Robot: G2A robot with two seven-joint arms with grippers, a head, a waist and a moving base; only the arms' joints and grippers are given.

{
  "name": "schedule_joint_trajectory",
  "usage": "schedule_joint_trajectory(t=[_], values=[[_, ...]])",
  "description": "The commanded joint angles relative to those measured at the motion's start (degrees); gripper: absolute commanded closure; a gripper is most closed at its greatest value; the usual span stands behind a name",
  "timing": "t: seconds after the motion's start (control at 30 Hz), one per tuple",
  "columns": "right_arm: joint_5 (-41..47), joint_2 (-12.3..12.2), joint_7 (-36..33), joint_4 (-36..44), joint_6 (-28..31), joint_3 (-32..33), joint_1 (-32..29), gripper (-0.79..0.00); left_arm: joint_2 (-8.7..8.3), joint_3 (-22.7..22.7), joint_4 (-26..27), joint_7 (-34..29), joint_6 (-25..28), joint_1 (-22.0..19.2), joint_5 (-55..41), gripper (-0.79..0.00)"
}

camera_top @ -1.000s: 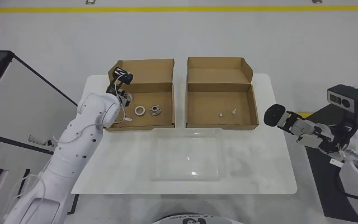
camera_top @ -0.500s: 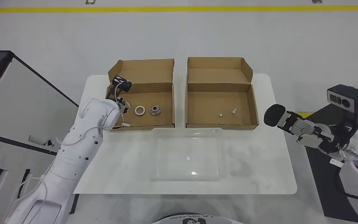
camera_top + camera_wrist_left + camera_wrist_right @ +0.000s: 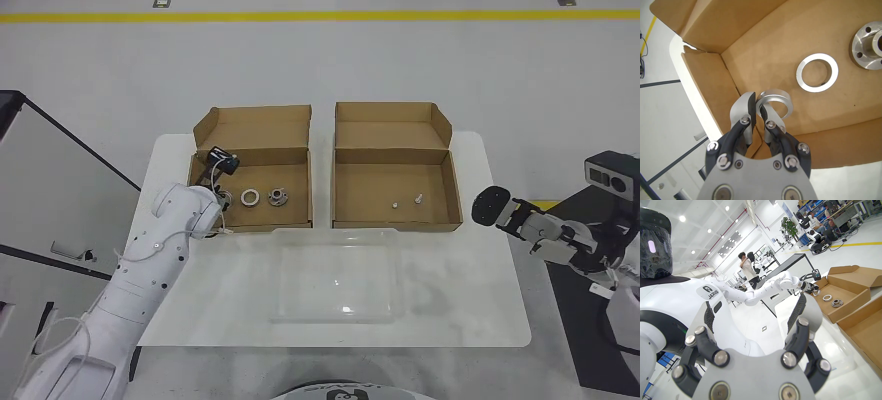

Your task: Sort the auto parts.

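Judging the metal ring [image 3: 787,106] stiff, smooth and slippery, we are pinching its wall between the clenched fingers of the left gripper [image 3: 756,103].

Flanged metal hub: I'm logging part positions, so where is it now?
Top view: the silver flanged metal hub lies in the left brown cardboard box, right of the loose silver ring lying flat.
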State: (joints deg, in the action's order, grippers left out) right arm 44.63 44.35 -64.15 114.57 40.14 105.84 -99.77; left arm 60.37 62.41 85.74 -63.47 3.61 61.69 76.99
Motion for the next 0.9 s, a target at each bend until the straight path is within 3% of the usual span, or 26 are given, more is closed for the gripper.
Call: schedule_joint_trajectory(t=[0.0, 0.57, 0.63, 0.73, 0.77, 0.8, 0.83, 0.87], values=[[0.00, 0.00, 0.00, 0.00, 0.00, 0.00, 0.00, -0.785, 0.18, -0.39, -0.56, 0.41, 0.40, -0.37, 0.32, 0.000], [0.00, 0.00, 0.00, 0.00, 0.00, 0.00, 0.00, -0.785, 1.76, -2.87, -6.00, 1.24, 1.20, -2.55, 2.10, -0.015], [0.00, 0.00, 0.00, 0.00, 0.00, 0.00, 0.00, -0.785, 1.84, -2.71, -6.04, 0.82, 1.20, -2.41, 1.91, -0.209], [0.00, 0.00, 0.00, 0.00, 0.00, 0.00, 0.00, -0.785, 1.91, -2.21, -5.70, 0.52, 1.00, -2.21, 1.87, -0.419], [0.00, 0.00, 0.00, 0.00, 0.00, 0.00, 0.00, -0.785, 1.92, -2.01, -5.52, 0.54, 0.97, -2.11, 1.81, -0.542], [0.00, 0.00, 0.00, 0.00, 0.00, 0.00, 0.00, -0.785, 1.93, -1.86, -5.31, 0.43, 1.03, -2.01, 1.87, -0.714], [0.00, 0.00, 0.00, 0.00, 0.00, 0.00, 0.00, -0.785, 1.93, -1.72, -5.04, 0.34, 1.11, -1.91, 2.02, -0.785], [0.00, 0.00, 0.00, 0.00, 0.00, 0.00, 0.00, -0.785, 1.94, -1.49, -4.72, 0.36, 0.99, -1.79, 1.95, -0.785]])
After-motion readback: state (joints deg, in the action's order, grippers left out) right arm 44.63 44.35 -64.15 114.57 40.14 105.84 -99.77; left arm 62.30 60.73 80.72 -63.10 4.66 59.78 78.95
